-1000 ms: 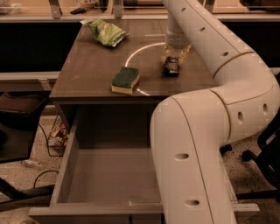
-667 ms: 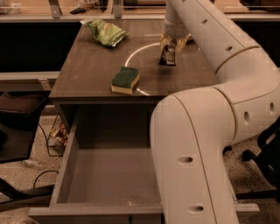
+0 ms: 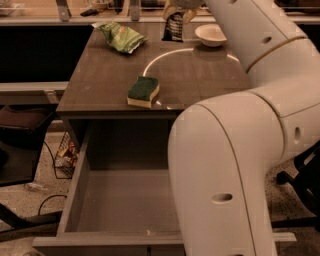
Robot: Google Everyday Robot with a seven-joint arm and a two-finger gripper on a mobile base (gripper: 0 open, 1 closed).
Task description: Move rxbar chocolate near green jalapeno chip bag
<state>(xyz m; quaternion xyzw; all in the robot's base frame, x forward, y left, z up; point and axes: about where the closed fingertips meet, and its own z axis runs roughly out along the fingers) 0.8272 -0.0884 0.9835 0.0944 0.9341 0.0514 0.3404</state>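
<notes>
The green jalapeno chip bag [image 3: 121, 36] lies wrinkled at the far left of the brown tabletop [image 3: 200, 80]. My gripper [image 3: 176, 14] is at the top of the view, above the far middle of the table. It is shut on the rxbar chocolate [image 3: 173, 27], a black wrapper with pale lettering that hangs upright from the fingers, lifted off the table. The bar is to the right of the chip bag, about a bag's width away.
A green-topped yellow sponge [image 3: 143, 91] lies near the table's front edge. A small white bowl [image 3: 210, 34] sits at the far right, beside the bar. An open grey drawer [image 3: 125, 200] juts out below the table. My white arm fills the right side.
The gripper has lifted the rxbar chocolate off the table and carried it up and away toward the far edge. The white bowl, hidden before, now shows.
</notes>
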